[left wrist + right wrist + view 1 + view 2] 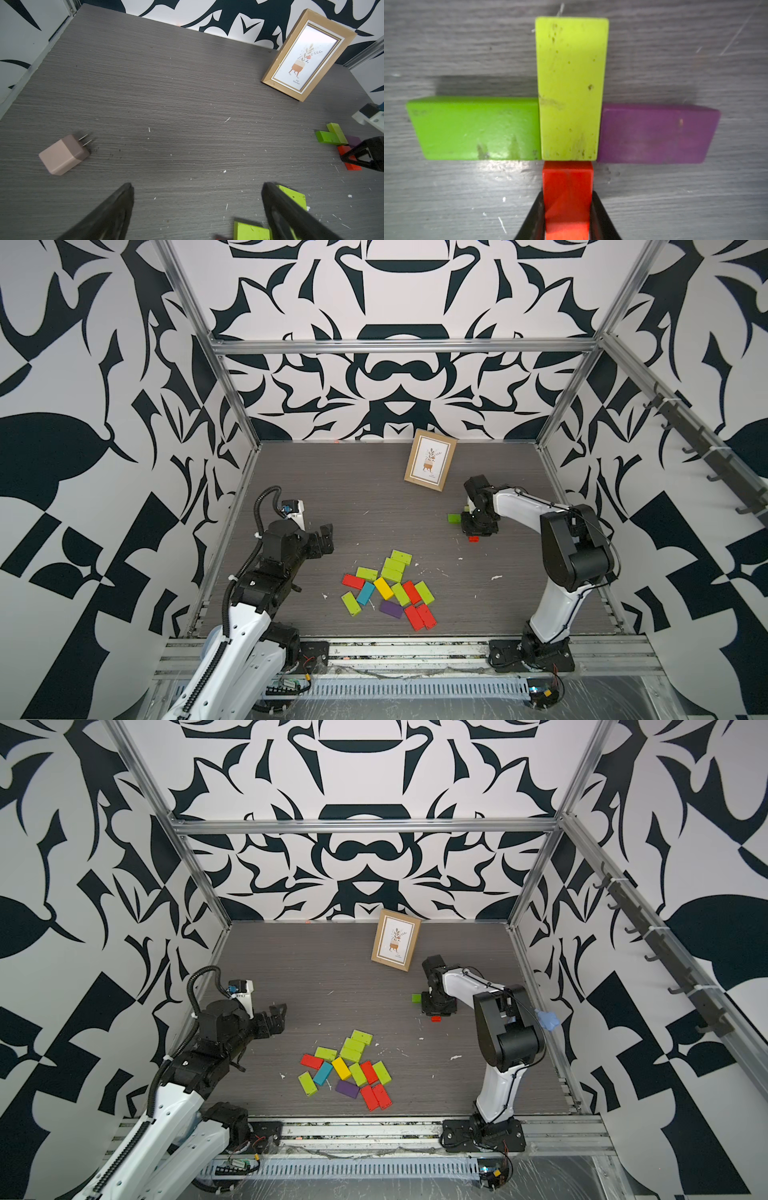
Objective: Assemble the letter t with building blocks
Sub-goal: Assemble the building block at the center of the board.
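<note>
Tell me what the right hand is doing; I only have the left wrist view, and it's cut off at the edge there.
Observer: In the right wrist view, the right hand is shut on a red block.
Operator: Does that red block meet the others?
Observer: Its end appears to butt against a lime block, which sits between a green block and a purple block.
Operator: Any spare blocks?
Observer: In both top views, roughly a dozen loose blocks lie clustered toward the front of the table.
</note>
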### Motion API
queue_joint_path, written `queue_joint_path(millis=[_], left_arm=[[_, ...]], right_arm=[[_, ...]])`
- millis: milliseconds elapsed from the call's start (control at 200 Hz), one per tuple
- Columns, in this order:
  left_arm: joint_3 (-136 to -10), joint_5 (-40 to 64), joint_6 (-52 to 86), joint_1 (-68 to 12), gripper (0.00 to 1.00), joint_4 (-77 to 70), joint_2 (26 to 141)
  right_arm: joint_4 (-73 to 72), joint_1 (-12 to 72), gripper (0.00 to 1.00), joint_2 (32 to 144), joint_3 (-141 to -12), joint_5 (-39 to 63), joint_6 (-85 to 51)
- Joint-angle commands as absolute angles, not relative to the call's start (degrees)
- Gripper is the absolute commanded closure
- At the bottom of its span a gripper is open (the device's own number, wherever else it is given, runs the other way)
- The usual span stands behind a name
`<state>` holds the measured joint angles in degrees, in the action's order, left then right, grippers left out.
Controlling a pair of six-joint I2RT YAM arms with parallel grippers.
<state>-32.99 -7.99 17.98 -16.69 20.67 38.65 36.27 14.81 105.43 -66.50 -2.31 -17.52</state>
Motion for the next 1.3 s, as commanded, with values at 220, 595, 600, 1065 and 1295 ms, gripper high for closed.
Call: queue_joint_path(millis=[220, 595, 600, 1065, 1295], left_arm=[[-33.64, -8.64, 18.08, -16.7, 0.0, 21.24, 38.4], [-33.64, -8.61, 18.14, -16.7, 0.0, 21.22, 38.46], [-33.65, -8.61, 18.12, -16.7, 0.0, 21.24, 38.48], [-33.64, -8.49, 18.11, -16.7, 0.0, 21.22, 38.72], [-33.72, -8.27, 18.08, -16.7, 0.0, 21.14, 38.74]], right_arm=[[34.23, 14.63, 0.77, 106.79, -67.28, -4.9, -18.37], [33.84, 14.63, 0.77, 106.87, -67.48, -5.12, -18.38], [33.79, 14.65, 0.77, 106.87, -67.49, -5.11, -18.37], [34.8, 14.63, 0.66, 107.07, -67.66, -3.79, -18.53], [35.64, 14.6, 0.53, 106.0, -67.6, -2.95, -18.59]])
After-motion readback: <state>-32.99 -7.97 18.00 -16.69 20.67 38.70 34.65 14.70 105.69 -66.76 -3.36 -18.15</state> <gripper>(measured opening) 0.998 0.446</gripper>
